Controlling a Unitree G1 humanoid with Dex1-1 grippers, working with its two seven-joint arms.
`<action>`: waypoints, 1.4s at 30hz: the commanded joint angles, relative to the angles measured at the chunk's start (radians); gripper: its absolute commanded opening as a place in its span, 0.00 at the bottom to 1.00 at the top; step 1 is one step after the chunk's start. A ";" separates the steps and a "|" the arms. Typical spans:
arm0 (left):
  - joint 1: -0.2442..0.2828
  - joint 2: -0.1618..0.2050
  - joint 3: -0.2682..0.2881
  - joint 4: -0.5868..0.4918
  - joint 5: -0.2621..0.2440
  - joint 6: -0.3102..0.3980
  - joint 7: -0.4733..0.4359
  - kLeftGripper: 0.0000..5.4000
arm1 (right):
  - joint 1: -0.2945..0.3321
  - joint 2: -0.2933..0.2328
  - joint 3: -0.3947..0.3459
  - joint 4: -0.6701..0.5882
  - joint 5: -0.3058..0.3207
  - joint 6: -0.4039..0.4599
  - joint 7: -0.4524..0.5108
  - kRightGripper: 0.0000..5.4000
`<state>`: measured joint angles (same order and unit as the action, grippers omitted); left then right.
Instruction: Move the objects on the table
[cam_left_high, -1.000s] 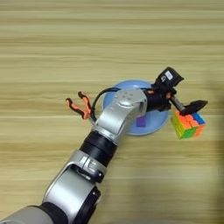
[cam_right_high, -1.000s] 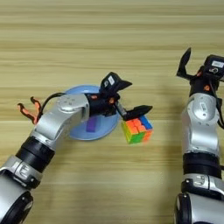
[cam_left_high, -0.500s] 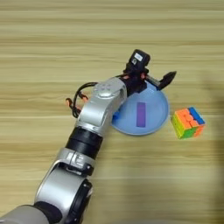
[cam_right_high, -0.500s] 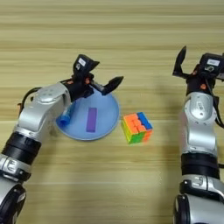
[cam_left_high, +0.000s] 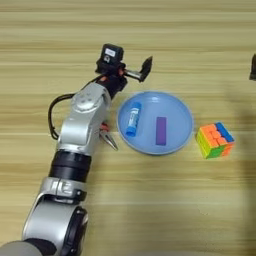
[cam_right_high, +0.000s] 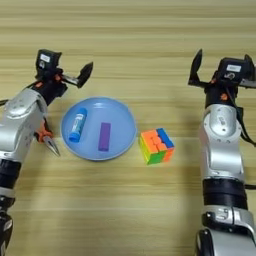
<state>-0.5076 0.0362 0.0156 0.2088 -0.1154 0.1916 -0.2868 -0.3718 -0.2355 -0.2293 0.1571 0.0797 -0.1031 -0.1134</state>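
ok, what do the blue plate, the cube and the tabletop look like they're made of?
Blue plate: probably plastic, uniform pale blue with a soft sheen at the rim.
Puzzle cube: likely plastic, bright solid-coloured tiles in a grid, smooth.
Table: wood or wood-look laminate, light brown grain with plank lines; which one can't be told.

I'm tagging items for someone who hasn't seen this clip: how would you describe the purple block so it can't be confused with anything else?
Find the round blue plate near the middle of the wooden table. Two things lie on it side by side: the purple block is the one on the side nearer the twisty puzzle cube. It is flat, rectangular and plain purple, unlike the rounded blue tube with a white band beside it.
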 joint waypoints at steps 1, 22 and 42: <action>0.036 0.018 0.007 -0.011 0.024 -0.034 0.040 0.99 | 0.011 0.008 0.018 -0.032 -0.013 0.033 0.015 1.00; 0.122 0.038 0.067 0.018 0.032 -0.151 0.135 0.99 | 0.053 0.032 0.119 -0.173 -0.065 0.127 0.079 1.00; 0.105 0.032 0.109 0.112 0.028 -0.235 0.224 0.99 | 0.012 0.186 0.378 -0.143 -0.112 0.286 0.205 1.00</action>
<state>-0.3881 0.0682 0.1240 0.3151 -0.0873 -0.0352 -0.0687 -0.3382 -0.0713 0.1257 -0.0212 -0.0336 0.1481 0.0731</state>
